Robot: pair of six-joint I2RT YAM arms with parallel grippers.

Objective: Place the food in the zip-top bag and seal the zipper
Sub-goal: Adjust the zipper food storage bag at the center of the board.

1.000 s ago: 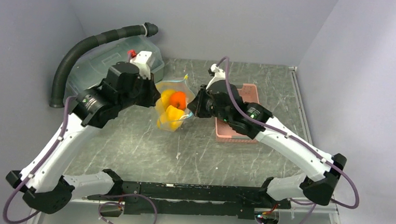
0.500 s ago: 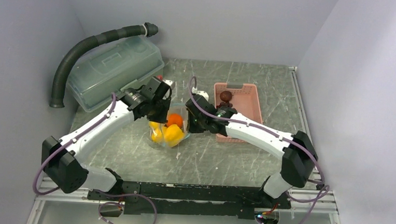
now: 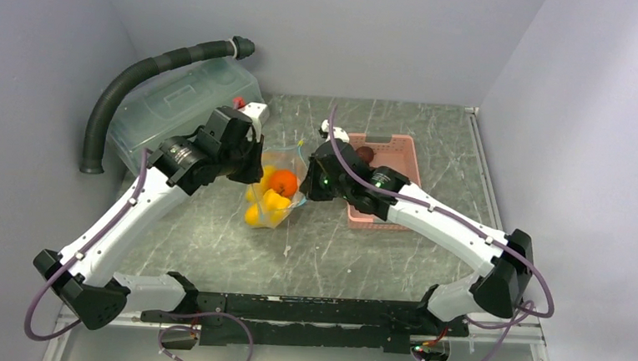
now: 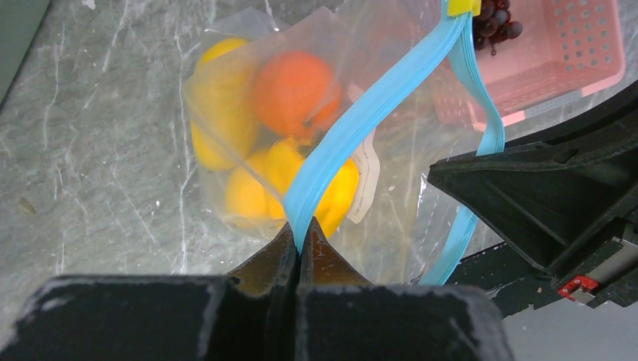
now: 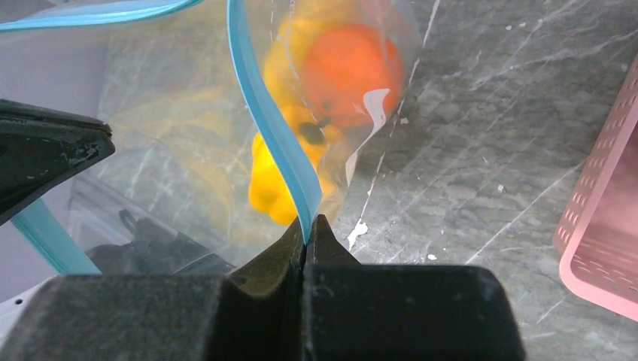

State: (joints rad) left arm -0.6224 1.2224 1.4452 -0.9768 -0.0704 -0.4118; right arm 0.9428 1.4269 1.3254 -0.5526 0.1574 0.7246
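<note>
- My left pincer (image 4: 299, 248) is pressed together on the zipper (image 4: 361, 113), pinching one lip of the teal strip. My right pincer (image 5: 307, 233) pinches the opposite lip. The zip-top bag (image 3: 274, 196) hangs between them over mid-table, with its mouth parted.
- The round orange fruit (image 4: 292, 90) and the yellow ovals (image 4: 214, 143) sit low in the bag. The grape bunch (image 4: 496, 19) and the brown-red ball (image 3: 365, 154) lie in the pink basket (image 4: 572, 53), at 3 o'clock from the bag. If I seal now, that food is left out.
- The strip is thin and slick, and each pinch holds only a sliver of it. I judge the fruit's weight could drag it free, and then the bag would slump and spill.
- If I pull my pincers apart too hard, one could yank the strip out of the other's hold.
- To fetch the grapes I must free one pincer. The mouth would likely fold shut on that side.
- My wrists are close together over the bag, so a careless turn could knock them.
</note>
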